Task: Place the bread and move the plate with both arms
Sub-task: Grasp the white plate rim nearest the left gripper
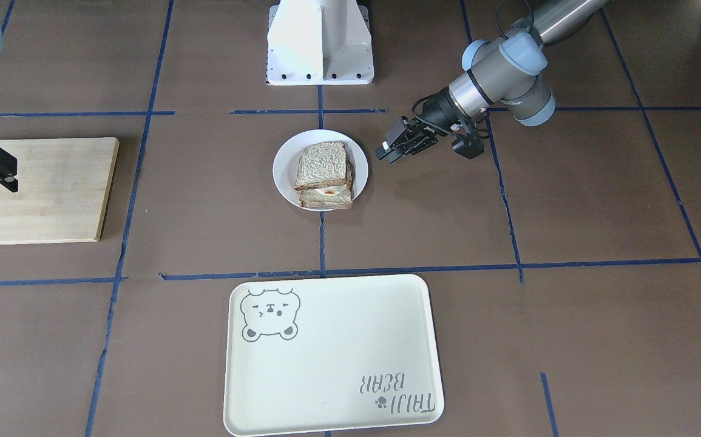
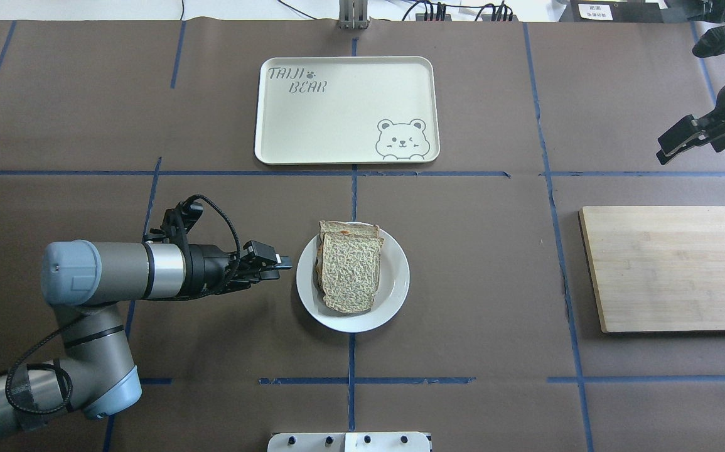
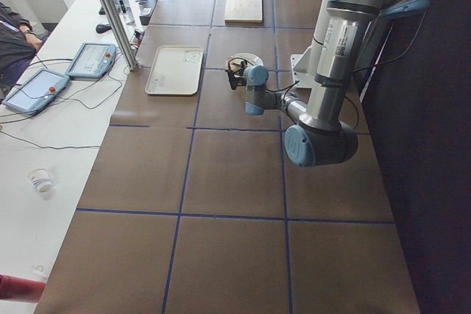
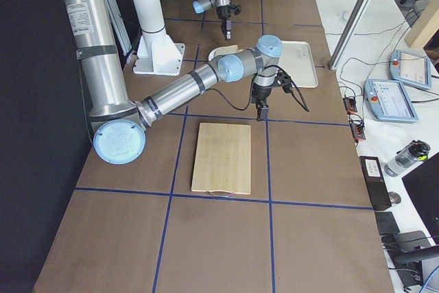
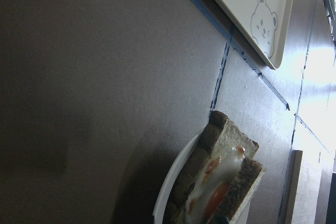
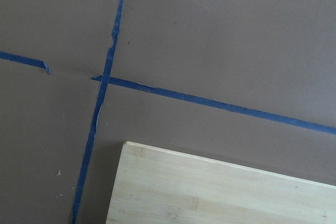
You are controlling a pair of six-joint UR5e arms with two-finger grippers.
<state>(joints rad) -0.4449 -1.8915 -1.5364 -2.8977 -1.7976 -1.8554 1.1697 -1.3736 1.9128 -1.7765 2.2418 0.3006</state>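
Note:
The small white plate (image 1: 283,176) sits at the table's middle. On it the plain bread (image 1: 323,164) lies on top of a slice bearing a fried egg, slightly offset. In the overhead view the bread (image 2: 351,273) covers most of the plate (image 2: 395,284). My left gripper (image 2: 280,265) is level with the plate's left rim, just short of it, open and empty; it also shows in the front view (image 1: 386,153). The left wrist view shows the plate's rim (image 5: 168,198) and the egg under the bread (image 5: 249,179). My right gripper (image 2: 670,147) hangs open and empty beyond the wooden board.
A cream bear tray (image 2: 337,125) lies across the table from the robot, beyond the plate. A wooden cutting board (image 2: 670,276) lies bare on the right side. The white base pedestal (image 1: 320,42) stands on the robot's side of the plate. Blue tape lines cross the brown table.

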